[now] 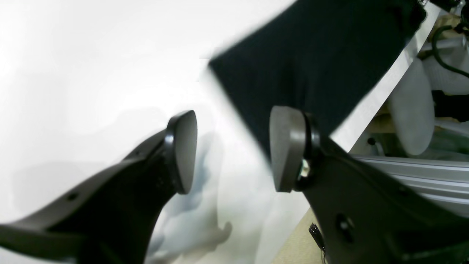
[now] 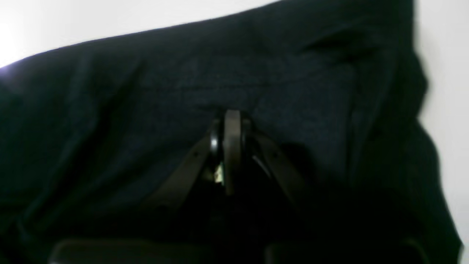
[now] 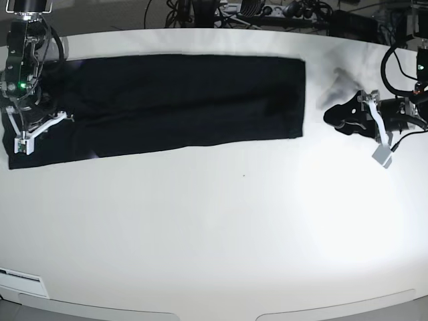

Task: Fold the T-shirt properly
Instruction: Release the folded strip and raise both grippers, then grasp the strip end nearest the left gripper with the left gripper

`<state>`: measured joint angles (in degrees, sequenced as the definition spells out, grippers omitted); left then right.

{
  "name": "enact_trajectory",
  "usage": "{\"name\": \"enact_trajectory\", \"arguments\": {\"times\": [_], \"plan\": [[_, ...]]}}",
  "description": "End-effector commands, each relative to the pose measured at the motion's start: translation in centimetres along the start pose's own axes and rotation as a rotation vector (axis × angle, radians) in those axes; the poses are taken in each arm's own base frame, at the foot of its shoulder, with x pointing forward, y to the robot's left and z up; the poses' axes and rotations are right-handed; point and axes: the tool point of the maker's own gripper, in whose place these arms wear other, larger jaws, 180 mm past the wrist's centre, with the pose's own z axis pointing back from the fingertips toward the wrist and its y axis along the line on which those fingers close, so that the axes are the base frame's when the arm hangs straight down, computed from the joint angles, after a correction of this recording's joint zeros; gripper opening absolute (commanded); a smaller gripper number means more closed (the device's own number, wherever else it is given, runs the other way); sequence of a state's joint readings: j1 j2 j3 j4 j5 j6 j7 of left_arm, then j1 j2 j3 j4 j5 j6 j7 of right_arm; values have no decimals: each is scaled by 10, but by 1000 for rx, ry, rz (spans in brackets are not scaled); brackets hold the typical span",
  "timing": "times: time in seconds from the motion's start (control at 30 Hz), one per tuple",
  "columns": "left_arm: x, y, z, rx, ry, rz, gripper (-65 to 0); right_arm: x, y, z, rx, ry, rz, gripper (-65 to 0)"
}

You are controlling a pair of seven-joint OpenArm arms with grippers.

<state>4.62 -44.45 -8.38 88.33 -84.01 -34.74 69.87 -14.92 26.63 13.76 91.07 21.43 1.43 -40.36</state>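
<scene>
The T-shirt (image 3: 180, 100) lies as a long black strip, plain side up, across the far part of the white table (image 3: 214, 227). My right gripper (image 3: 33, 130) is over the strip's left end. In the right wrist view this gripper (image 2: 231, 126) is shut, tips against the dark T-shirt (image 2: 146, 95); whether cloth is pinched does not show. My left gripper (image 3: 332, 117) sits just off the shirt's right edge. In the left wrist view it (image 1: 234, 150) stands open with nothing between its pads, and the T-shirt (image 1: 311, 66) lies beyond them.
Cables and equipment (image 3: 267, 10) crowd the space behind the table's far edge. In the left wrist view the table edge (image 1: 384, 88) runs diagonally at right, with an aluminium rail (image 1: 414, 172) and gear past it.
</scene>
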Motion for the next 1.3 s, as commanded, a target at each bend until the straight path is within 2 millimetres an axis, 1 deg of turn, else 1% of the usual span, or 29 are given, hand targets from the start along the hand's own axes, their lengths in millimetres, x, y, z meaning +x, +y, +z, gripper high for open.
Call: {"name": "enact_trajectory", "arguments": {"times": [0.0,0.07,0.13,0.27,0.3,0.43,0.5,0.53,0.6,0.67,0.73,0.8,0.9,1.03,1.13,1.27], "plan": [[13,0,9,8,-32,-25,-311,-22,-12,1,-50,102,-1,-650],[13,0,8,7,-33,-25,-311,-24,-19,2,-100,108,-3,-650],[13,-1,7,3,-36,-23,-312,-20,-19,1,-98,98,-2,-650],[13,-2,1,-3,-50,-4,-311,1,-16,2,-95,53,-8,-650],[14,-3,0,-6,-60,9,-311,6,-15,3,-93,42,-8,-616],[21,-6,-7,-22,-133,28,-308,15,-9,4,-61,32,20,-382],[23,-8,-11,-32,-167,42,-303,18,-4,3,-35,30,48,-302],[26,-9,-14,-35,-190,48,-303,19,-4,3,-30,27,54,-284],[32,-8,-17,-28,-251,63,-303,22,-2,3,-22,22,62,-281],[36,0,-22,16,-307,113,-303,23,-1,3,-19,20,65,-281],[31,10,-29,66,-312,177,-302,23,-1,3,-19,20,65,-281],[22,12,-35,84,-316,231,-302,23,-2,3,-24,19,59,-281],[6,8,-44,66,-320,299,-303,24,-4,3,-33,18,52,-281],[-12,0,-60,54,-315,358,-303,24,-4,3,-33,17,53,-281],[-18,0,-72,70,-311,414,-303,28,-4,3,-30,10,53,-281],[-26,-18,-93,18,-270,432,-303,33,-4,3,-31,6,49,-281]]}}
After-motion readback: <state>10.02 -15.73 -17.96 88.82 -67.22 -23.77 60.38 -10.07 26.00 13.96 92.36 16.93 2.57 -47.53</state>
